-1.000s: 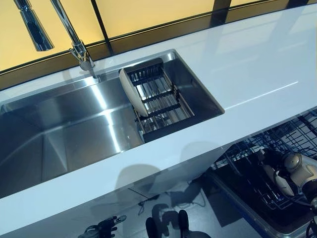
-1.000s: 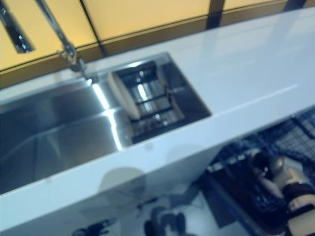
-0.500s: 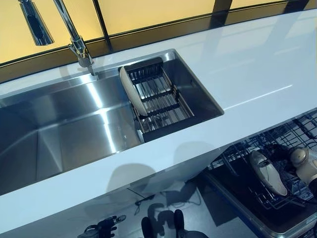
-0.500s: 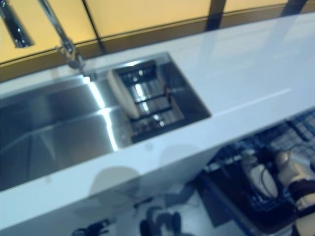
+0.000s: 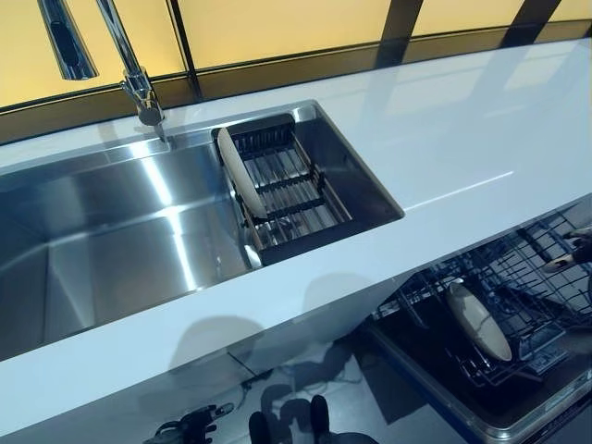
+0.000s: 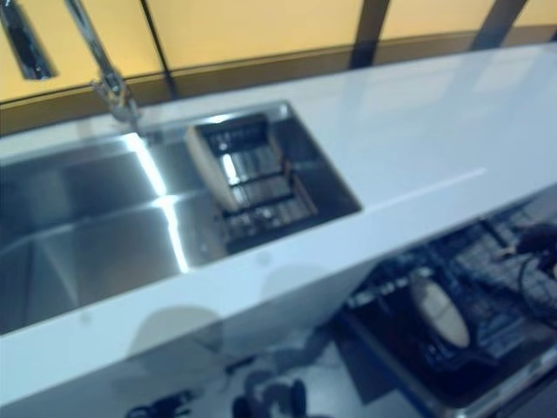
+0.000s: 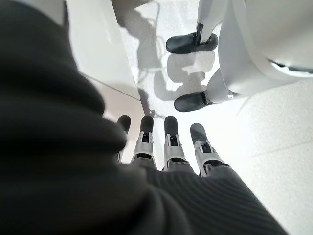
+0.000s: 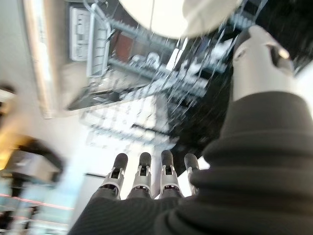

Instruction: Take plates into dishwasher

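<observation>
Right hand has drawn away empty, fingers straight, leaving plate standing in dishwasher rack

- a plate stands on edge in the rack at the sink's right end
- another plate stands in the dishwasher rack, below the counter — right of the sink

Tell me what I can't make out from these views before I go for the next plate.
- Right hand: cut off by the eye view's right edge.
- Left hand: cut off by the eye view's bottom edge, over the floor.
- Plate in the dishwasher rack: seating hidden by the wires.
- Plate in the sink rack: edge-on, so any plates behind are hidden.
</observation>
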Available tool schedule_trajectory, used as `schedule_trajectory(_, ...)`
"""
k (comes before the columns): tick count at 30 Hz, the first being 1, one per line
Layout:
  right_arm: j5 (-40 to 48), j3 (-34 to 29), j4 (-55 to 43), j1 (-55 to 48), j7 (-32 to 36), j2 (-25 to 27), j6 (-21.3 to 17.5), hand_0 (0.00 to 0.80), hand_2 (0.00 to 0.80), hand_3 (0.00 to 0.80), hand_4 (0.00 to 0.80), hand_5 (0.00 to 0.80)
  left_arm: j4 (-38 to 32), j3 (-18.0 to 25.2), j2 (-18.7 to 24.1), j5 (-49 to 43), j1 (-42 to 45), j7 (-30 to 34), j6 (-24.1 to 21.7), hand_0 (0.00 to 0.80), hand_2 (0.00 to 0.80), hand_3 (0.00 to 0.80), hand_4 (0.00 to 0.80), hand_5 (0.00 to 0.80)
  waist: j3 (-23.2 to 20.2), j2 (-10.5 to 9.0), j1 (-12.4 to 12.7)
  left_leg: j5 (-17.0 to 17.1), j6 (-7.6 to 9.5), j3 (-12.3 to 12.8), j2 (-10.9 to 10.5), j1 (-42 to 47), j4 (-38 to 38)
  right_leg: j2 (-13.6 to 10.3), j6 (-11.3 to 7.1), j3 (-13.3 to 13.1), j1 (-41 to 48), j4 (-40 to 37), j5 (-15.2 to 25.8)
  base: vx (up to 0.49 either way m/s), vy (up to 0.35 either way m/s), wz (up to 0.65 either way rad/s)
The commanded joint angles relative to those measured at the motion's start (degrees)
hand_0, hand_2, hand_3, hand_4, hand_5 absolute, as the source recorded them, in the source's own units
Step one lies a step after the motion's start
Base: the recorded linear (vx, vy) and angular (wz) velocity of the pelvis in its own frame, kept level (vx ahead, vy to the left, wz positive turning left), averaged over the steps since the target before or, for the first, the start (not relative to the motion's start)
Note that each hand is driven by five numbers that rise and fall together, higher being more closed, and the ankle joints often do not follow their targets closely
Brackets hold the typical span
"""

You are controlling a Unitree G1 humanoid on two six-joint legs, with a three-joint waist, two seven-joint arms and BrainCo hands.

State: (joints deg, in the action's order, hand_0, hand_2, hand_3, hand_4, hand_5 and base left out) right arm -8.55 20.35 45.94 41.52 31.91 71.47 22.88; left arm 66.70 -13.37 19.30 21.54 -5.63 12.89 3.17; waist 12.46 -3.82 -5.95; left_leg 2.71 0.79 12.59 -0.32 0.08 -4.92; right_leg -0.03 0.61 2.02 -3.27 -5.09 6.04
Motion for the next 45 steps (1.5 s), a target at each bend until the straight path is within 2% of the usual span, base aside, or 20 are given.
schedule_trajectory(1, -1.29, 3.22, 6.57, 6.6, 3.38, 3.63, 2.38, 0.0, 0.0, 0.0, 0.0, 0.0, 3.26, -0.56, 2.24, 0.89, -0.31, 0.21, -0.91, 0.0, 0.0, 0.0, 0.0, 0.0, -3.68, -2.18, 1.17, -4.51, -0.62, -1.9, 1.58, 1.78, -0.08, -0.28, -3.13, -1.0, 2.09, 0.09, -3.06, 0.045, 0.031, -0.01)
schedule_trajectory(3, -4.25, 4.14, 9.38, 7.94, 3.2, 4.19, 1.97, 0.0, 0.0, 0.0, 0.0, 0.0, 3.5, -0.68, 2.27, 0.98, -0.31, 0.04, -1.02, 0.0, 0.0, 0.0, 0.0, 0.0, -3.92, -2.39, 1.47, -4.55, -0.53, -2.04, 1.58, 1.91, -0.08, -0.24, -3.08, -0.92, 2.27, 0.09, -3.08, 0.019, 0.011, 0.0)
schedule_trajectory(7, -8.5, 9.78, 15.3, 15.18, -1.51, 6.56, -0.99, 0.0, 0.0, 0.0, 0.0, 0.0, 4.16, -1.28, 2.63, 0.96, -0.24, 0.07, -1.47, 0.0, 0.0, 0.0, 0.0, 0.0, -4.25, -2.87, 2.45, -4.5, -0.44, -2.55, 1.68, 2.11, -0.08, -0.22, -3.12, -0.65, 2.73, 0.09, -3.11, 0.01, 0.0, 0.0)
schedule_trajectory(11, -10.23, 19.49, 15.71, 27.42, -6.99, 8.48, -1.73, 0.0, 0.0, 0.0, 0.0, 0.0, 3.82, -2.45, 3.2, 2.22, 0.43, -0.06, -1.36, 0.0, 0.0, 0.0, 0.0, 0.0, -4.63, -2.99, 3.22, -4.36, -0.43, -3.41, 1.43, 2.17, -0.08, -0.16, -3.14, -0.67, 3.02, 0.09, -3.24, 0.04, 0.008, 0.01)
schedule_trajectory(13, -8.04, 22.51, 15.08, 31.51, -9.67, 8.77, -2.45, 0.0, 0.0, 0.0, 0.0, 0.0, 3.47, -2.8, 3.34, 2.96, 0.48, -0.25, -1.15, 0.0, 0.0, 0.0, 0.0, 0.0, -4.59, -3.0, 3.46, -4.25, -0.51, -3.63, 1.38, 2.11, -0.08, -0.24, -3.18, -0.45, 3.09, 0.09, -3.3, 0.0, 0.0, 0.0)
schedule_trajectory(14, -7.03, 23.99, 14.51, 33.62, -11.43, 8.58, -4.26, 0.0, 0.0, 0.0, 0.0, 0.0, 3.4, -3.03, 3.21, 3.31, 0.59, -0.42, -1.34, 0.0, 0.0, 0.0, 0.0, 0.0, -4.55, -2.89, 3.54, -4.26, -0.54, -3.76, 1.35, 2.06, -0.08, -0.3, -3.19, -0.31, 3.08, 0.09, -3.38, 0.0, 0.0, 0.0)
schedule_trajectory(16, -1.99, 28.05, 10.59, 39.09, -16.74, 7.23, -5.36, 0.0, 0.0, 0.0, 0.0, 0.0, 2.87, -3.53, 3.03, 4.35, 0.84, -1.1, -1.56, 0.0, 0.0, 0.0, 0.0, 0.0, -4.57, -2.67, 3.88, -4.07, -0.59, -4.45, 1.09, 1.81, -0.08, -0.41, -3.13, -0.06, 3.0, 0.09, -3.49, 0.037, 0.038, 0.04)
schedule_trajectory(17, -1.96, 29.17, 7.7, 40.77, -18.71, 6.47, -4.5, 0.0, 0.0, 0.0, 0.0, 0.0, 2.52, -3.68, 2.92, 4.72, 0.9, -1.27, -1.25, 0.0, 0.0, 0.0, 0.0, 0.0, -4.64, -2.54, 4.02, -4.03, -0.62, -4.74, 0.97, 1.64, -0.08, -0.46, -3.12, 0.07, 2.94, 0.09, -3.57, 0.033, 0.039, 0.06)
schedule_trajectory(20, -1.6, 31.13, 1.81, 43.33, -26.16, 5.27, -7.08, 0.0, 0.0, 0.0, 0.0, 0.0, 1.62, -4.16, 2.64, 5.9, 1.23, -1.75, -0.71, 0.0, 0.0, 0.0, 0.0, 0.0, -4.51, -2.16, 4.48, -3.83, -0.6, -5.7, 0.7, 0.96, -0.08, -0.6, -3.1, 0.86, 2.68, 0.09, -3.8, 0.024, 0.033, 0.17)
schedule_trajectory(21, -0.62, 31.5, -1.18, 44.05, -28.44, 4.72, -6.07, 0.0, 0.0, 0.0, 0.0, 0.0, 1.31, -4.25, 2.57, 6.24, 1.24, -1.88, -0.52, 0.0, 0.0, 0.0, 0.0, 0.0, -4.69, -2.09, 4.73, -3.57, -0.53, -5.99, 0.54, 0.26, -0.08, -0.69, -3.08, 1.15, 2.17, 0.09, -3.73, 0.006, 0.025, 0.21)
schedule_trajectory(25, -2.95, 29.85, -8.26, 43.79, -37.18, 2.79, -11.0, 0.0, 0.0, 0.0, 0.0, 0.0, 0.59, -4.59, 2.03, 7.72, 0.92, -2.41, -0.81, 0.0, 0.0, 0.0, 0.0, 0.0, -4.25, -1.64, 5.49, -3.09, -0.38, -7.43, 0.05, -1.4, -0.08, -0.98, -3.17, 2.62, 1.28, 0.09, -3.84, -0.001, 0.021, 0.21)
schedule_trajectory(29, -6.78, 29.73, -13.13, 43.02, -41.02, 2.21, -15.63, 0.0, 0.0, 0.0, 0.0, 0.0, -0.37, -4.67, 1.96, 8.67, 0.5, -3.2, -0.82, 0.0, 0.0, 0.0, 0.0, 0.0, -3.26, -1.18, 6.19, -2.68, -0.14, -8.8, -0.47, -2.86, -0.08, -1.37, -3.31, 4.22, 0.5, 0.09, -3.88, -0.006, 0.025, 0.32)
schedule_trajectory(33, -8.43, 29.33, -16.47, 41.32, -42.22, 1.0, -16.8, 0.0, 0.0, 0.0, 0.0, 0.0, -1.32, -4.65, 2.24, 9.48, 0.85, -2.81, -1.26, 0.0, 0.0, 0.0, 0.0, 0.0, -2.08, -0.69, 6.97, -2.16, -0.08, -10.02, -0.99, -4.21, -0.08, -1.72, -3.46, 5.56, -0.24, 0.09, -3.8, 0.018, 0.026, 0.18)
schedule_trajectory(37, -13.15, 32.44, -14.85, 44.35, -46.56, -0.77, -19.77, 0.0, 0.0, 0.0, 0.0, 0.0, -1.63, -5.41, 2.24, 11.04, 0.43, -2.47, -2.41, 0.0, 0.0, 0.0, 0.0, 0.0, 0.0, 0.03, 7.99, -1.12, -0.26, -10.56, -1.23, -6.81, -0.08, -2.08, -3.63, 7.05, -2.4, 0.09, -3.16, -0.042, 0.037, 0.17)
schedule_trajectory(41, -20.79, 36.04, -14.71, 47.09, -48.54, -2.23, -20.37, 0.0, 0.0, 0.0, 0.0, 0.0, -2.5, -5.61, 2.3, 12.91, 0.24, -2.74, -4.21, 0.0, 0.0, 0.0, 0.0, 0.0, 1.72, 0.75, 8.91, -0.22, -0.38, -11.56, -1.67, -8.95, -0.08, -2.29, -3.79, 8.26, -4.05, 0.09, -2.76, -0.032, 0.04, 0.18)
schedule_trajectory(45, -23.3, 37.95, -14.95, 47.95, -50.6, -1.99, -20.95, 0.0, 0.0, 0.0, 0.0, 0.0, -2.93, -5.23, 2.92, 14.22, 0.03, -2.27, -4.84, 0.0, 0.0, 0.0, 0.0, 0.0, 2.74, 0.94, 9.54, 0.45, -0.42, -12.31, -1.97, -10.34, -0.08, -2.65, -4.07, 9.74, -5.01, 0.09, -2.46, -0.023, 0.02, 0.16)
